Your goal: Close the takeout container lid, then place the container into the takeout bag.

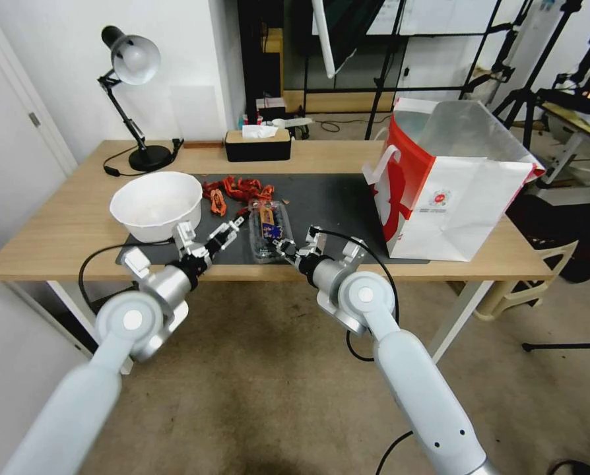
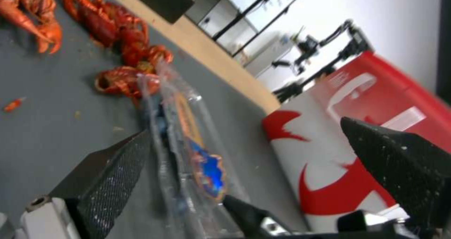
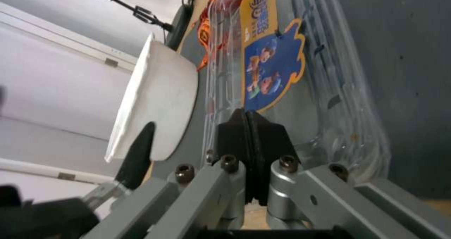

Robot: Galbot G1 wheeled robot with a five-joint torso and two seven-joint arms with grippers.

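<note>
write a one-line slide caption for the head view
Both grippers meet at the clear takeout container on the dark mat, left gripper open, right gripper shut, takeout bag standing open nearby.

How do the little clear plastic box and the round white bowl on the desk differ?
The small clear plastic clamshell container is see-through with a colourful label; the round white bowl is opaque and plain. The container is low and much smaller; the bowl is deep and wide. The right gripper is shut at the container's near edge and the open left gripper reaches it, while the bowl sits untouched. Both rest on the dark mat.
</note>
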